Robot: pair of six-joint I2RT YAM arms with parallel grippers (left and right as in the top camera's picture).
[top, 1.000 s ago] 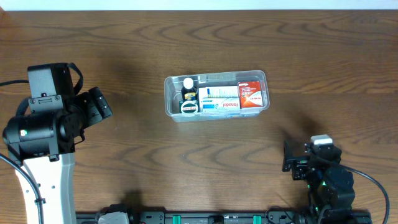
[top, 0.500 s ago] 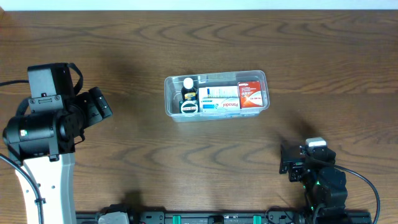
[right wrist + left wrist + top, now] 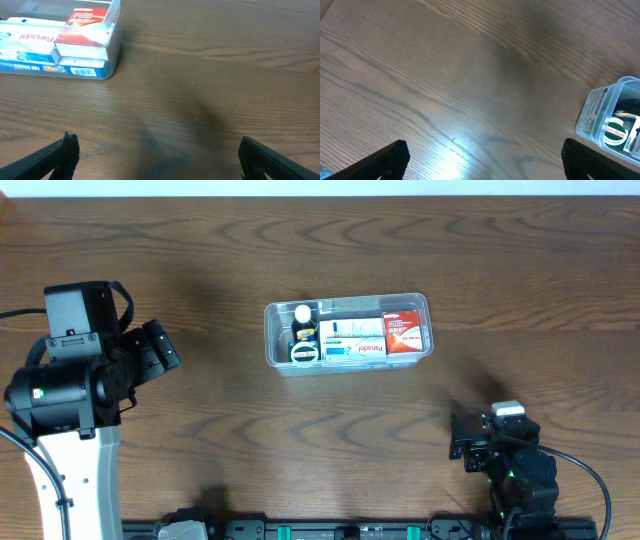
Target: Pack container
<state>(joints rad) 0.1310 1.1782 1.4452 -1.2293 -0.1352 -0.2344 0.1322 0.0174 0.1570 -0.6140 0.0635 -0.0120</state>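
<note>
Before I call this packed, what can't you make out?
Overhead: the smaller print on the boxes in the container is too small to read; the white-capped bottle shows only its top.
Left wrist: the right edge cuts the container, leaving one end with the green-lidded jar.
Right wrist: the top and left edges cut it; bottle and jar unseen.

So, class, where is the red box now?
Overhead view: the red box lies inside the container at its right end, beside the white-and-blue Panadol box.
</note>
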